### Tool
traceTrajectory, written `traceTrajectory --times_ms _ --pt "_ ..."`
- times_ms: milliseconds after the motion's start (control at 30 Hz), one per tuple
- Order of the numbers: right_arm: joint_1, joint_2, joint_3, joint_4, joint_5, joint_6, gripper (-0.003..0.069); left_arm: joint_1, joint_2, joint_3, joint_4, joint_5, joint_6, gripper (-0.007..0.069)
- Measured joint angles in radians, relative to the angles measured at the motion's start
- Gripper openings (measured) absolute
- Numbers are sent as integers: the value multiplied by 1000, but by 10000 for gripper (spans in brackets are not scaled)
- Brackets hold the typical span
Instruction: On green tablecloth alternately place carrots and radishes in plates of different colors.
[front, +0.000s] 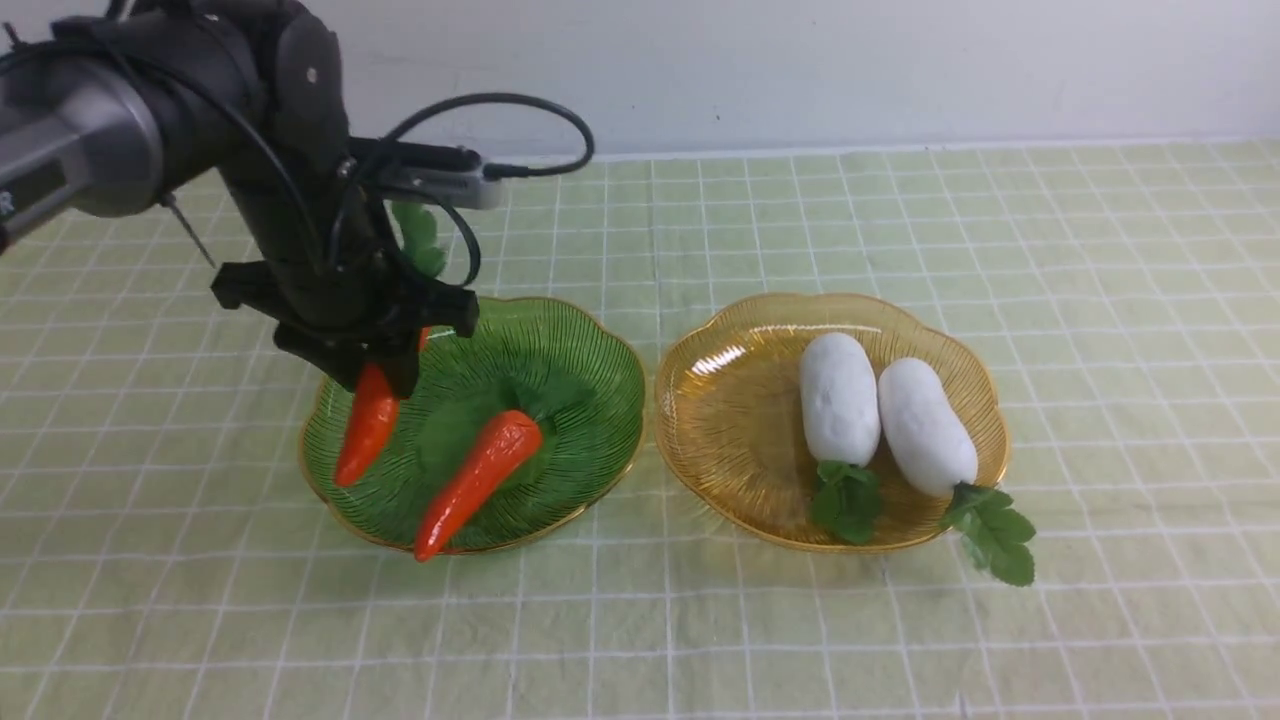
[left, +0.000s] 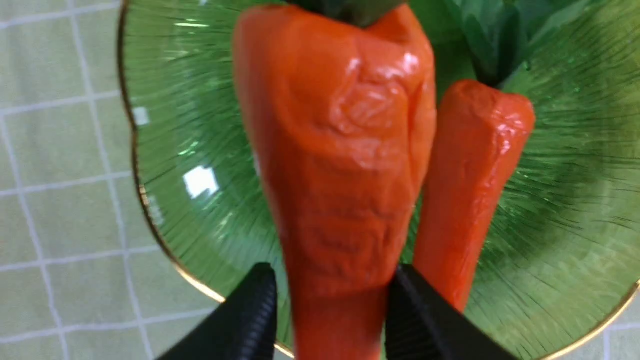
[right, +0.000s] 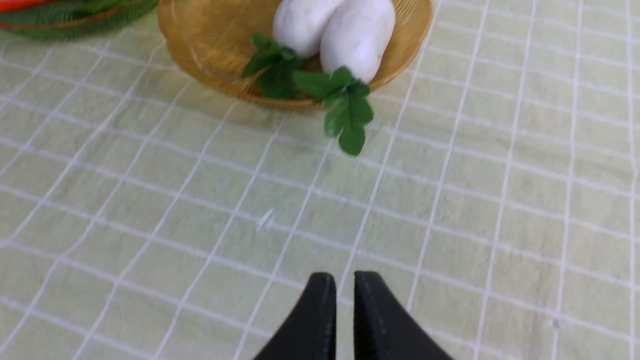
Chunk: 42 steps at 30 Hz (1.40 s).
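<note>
Left gripper (front: 385, 380) is opening around one glossy orange toy carrot (front: 365, 430), tip down over the green ribbed plate (front: 590, 390), while the right gripper (right: 339, 287) is pressed together, empty.

The left gripper (front: 378, 372) covers the upper half of the held carrot (front: 365, 430) and the far-left rim of the green plate (front: 590, 400); only scraps of leafy top (front: 420, 240) show behind the left arm (front: 290, 210). From the left wrist, that carrot's tip and top run off the frame, it hides part of the second carrot (left: 470, 190), and whether the fingers (left: 252, 315) press it or merely flank it cannot be told. From the right wrist, the radishes (right: 357, 40) and amber plate (right: 210, 45) are cropped at their far ends, and a white speck (right: 266, 220) on the tablecloth (right: 500, 225) is too small to identify.
</note>
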Motion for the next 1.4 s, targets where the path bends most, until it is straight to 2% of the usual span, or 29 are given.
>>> traceTrajectory --times_ms 200,400,433,500,533,567,600,667,700,833,933,1400 --pt "0 -1 0 22 171 -7 46 -20 26 0 0 -2 1 438" --pt "0 -59 0 29 170 -6 46 -20 27 0 0 1 1 458" --pt "0 -73 0 26 144 -6 46 -21 27 0 0 1 1 458" --pt "0 -112 0 17 -22 -6 46 -21 27 0 0 2 1 458" --pt "0 -114 1 16 -22 -6 46 -21 27 0 0 2 1 458" --pt "0 -122 9 14 -182 -6 46 -21 27 0 0 2 1 458" --pt "0 -122 10 14 -200 -6 46 -21 27 0 0 2 1 458" --pt "0 -119 45 14 -427 -6 46 -21 27 0 0 5 1 458" --pt "0 -118 51 14 -444 -6 46 -21 27 0 0 6 1 458" --pt "0 -103 99 14 -705 -6 46 -21 27 0 0 10 1 458" --pt "0 -103 100 14 -750 -9 46 -21 27 0 0 10 3 458" --pt "0 -103 103 14 -739 -9 46 -21 27 0 0 10 4 458"
